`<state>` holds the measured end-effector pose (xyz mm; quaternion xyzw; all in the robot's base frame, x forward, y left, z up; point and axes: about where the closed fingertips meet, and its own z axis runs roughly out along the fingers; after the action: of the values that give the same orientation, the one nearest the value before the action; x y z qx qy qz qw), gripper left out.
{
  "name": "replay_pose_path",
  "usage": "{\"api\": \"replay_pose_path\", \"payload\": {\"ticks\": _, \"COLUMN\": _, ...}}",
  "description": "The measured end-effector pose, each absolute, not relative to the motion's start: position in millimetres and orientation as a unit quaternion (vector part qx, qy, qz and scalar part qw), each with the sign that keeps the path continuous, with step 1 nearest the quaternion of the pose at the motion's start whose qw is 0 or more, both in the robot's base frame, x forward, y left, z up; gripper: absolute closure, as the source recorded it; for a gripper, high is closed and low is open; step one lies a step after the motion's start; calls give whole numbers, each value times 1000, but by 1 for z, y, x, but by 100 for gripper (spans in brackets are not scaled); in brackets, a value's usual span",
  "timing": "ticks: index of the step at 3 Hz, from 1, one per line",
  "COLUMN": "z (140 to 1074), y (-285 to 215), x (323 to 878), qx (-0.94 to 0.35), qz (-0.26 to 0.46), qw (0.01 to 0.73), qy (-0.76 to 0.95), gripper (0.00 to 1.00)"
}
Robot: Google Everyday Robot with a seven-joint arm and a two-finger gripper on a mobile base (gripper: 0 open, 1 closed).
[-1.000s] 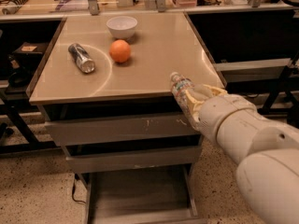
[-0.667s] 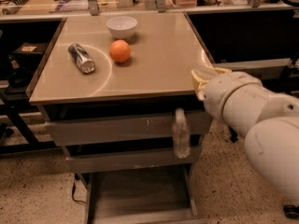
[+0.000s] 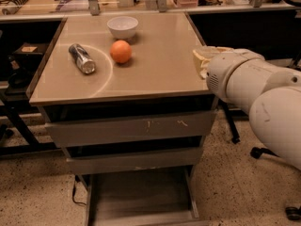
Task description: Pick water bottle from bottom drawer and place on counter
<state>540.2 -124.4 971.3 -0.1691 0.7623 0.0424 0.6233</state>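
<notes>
Your gripper (image 3: 205, 60) sits right of centre, at the right edge of the counter (image 3: 155, 74), on the end of the white arm (image 3: 254, 86); you cannot tell whether it is spread or closed. The bottom drawer (image 3: 141, 197) stands pulled out at the lower middle, and the water bottle shows nowhere in view. A silver can (image 3: 82, 58), an orange (image 3: 121, 51) and a white bowl (image 3: 122, 27) sit on the counter's upper left.
</notes>
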Motion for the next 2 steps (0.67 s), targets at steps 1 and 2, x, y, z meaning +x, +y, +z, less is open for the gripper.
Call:
{"api": "replay_pose_path", "payload": {"ticks": 1, "z": 971, "y": -124, "x": 540, "qx": -169, "qz": 42, "qw": 623, "qy": 762, "gripper": 81}}
{"api": "replay_pose_path", "payload": {"ticks": 2, "z": 971, "y": -124, "x": 540, "qx": -169, "qz": 42, "qw": 623, "qy": 762, "gripper": 58}}
